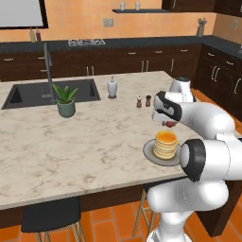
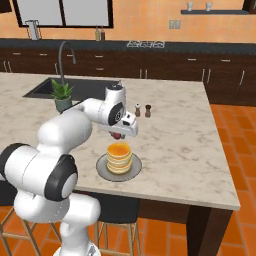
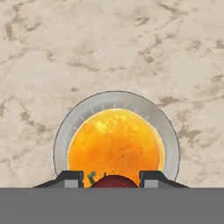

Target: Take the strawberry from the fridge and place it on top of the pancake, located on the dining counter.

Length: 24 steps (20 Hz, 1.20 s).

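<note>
A: Small dark-red rounded strawberry [image 3: 113, 182]: clamped between the two dark fingertips [image 3: 70, 179] of the tool [image 3: 111, 180], with a bit of green leaf at its left in the hand view.

B: And in the base views?

A: Seen as a dark-red spot [image 2: 117, 135] under the white hand, above the short stack of round golden-tan pancakes [image 2: 119, 158] with orange syrup on top. Not yet touching the syrup (a gap visible from both sides).

B: Tool state?

A: Drawn together on the berry, pointing down over the stack.

B: Pancake's place?

A: On a grey round plate [image 2: 102, 170], near the front edge of the beige marbled stone tabletop [image 1: 71, 142] of the island. Also visible from the left side [image 1: 165, 144], tool [image 1: 169, 124] just above it.

B: Anything else around?

A: Small green leafy plant in a grey-green pot [image 1: 65, 100] beside the dark sink [image 1: 28, 94], a white dispenser bottle [image 1: 112, 88], two little dark shakers [image 1: 143, 101] well apart from the plate.
</note>
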Available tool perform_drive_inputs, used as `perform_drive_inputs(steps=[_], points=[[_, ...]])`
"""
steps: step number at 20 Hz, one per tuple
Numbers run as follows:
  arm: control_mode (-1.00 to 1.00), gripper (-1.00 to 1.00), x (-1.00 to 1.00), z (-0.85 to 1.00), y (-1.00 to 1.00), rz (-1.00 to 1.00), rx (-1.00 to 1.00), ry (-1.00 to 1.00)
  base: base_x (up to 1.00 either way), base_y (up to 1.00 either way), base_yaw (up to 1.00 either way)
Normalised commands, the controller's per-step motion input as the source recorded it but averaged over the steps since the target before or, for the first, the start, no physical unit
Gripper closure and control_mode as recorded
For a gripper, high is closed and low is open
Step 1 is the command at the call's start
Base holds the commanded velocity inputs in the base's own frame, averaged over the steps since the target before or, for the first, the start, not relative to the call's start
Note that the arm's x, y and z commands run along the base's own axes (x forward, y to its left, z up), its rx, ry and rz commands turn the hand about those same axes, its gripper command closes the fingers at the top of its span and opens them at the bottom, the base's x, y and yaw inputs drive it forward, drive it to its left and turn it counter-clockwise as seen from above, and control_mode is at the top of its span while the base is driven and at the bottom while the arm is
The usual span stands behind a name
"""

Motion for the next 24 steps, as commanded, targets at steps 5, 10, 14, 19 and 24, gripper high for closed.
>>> perform_drive_inputs(steps=[5, 10, 14, 19, 24], points=[[-1.00, 1.00, -0.25, -0.10, -0.06, 0.13, 0.00, 0.15, 0.00, 0.00, 0.00], [-1.00, 1.00, 0.00, -0.18, -0.11, 0.16, 0.00, 0.02, 0.00, 0.00, 0.00], [-1.00, 1.00, -0.14, -0.27, 0.00, 0.15, -0.01, 0.00, 0.00, 0.00, 0.00], [-1.00, 1.00, -0.04, -0.28, 0.06, 0.06, -0.05, 0.00, 0.00, 0.00, 0.00], [-1.00, 1.00, 0.09, -0.14, 0.01, 0.00, -0.03, 0.00, 0.00, 0.00, 0.00]])
